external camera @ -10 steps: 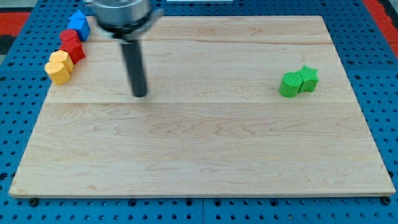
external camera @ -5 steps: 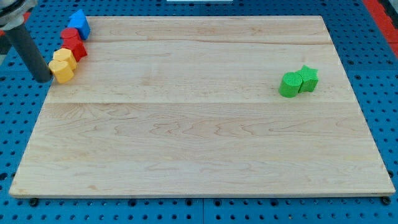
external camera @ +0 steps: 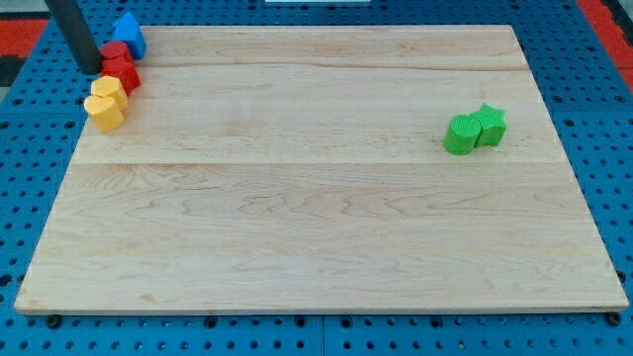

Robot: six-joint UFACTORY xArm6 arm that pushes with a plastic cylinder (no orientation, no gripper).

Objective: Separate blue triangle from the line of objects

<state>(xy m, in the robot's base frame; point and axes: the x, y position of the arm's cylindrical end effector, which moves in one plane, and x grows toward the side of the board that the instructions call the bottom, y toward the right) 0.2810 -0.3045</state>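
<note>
At the view's top left, my tip is being set beside the red blocks, below the blue triangle. No claw is fitted, so none is being opened or closed. An approach seems underway; a push away from the line is being called for next.

No text, label, brand, number or sign can be read anywhere: nothing is printed on the blocks, the wooden board or the blue pegboard.

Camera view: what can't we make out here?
- Rod above my tip: cut off by the view's top edge.
- Whether my tip touches the red blocks: too close to tell.
- Blue triangle: shape hard to confirm, small.
- Yellow blocks, green blocks: seams unclear.
</note>
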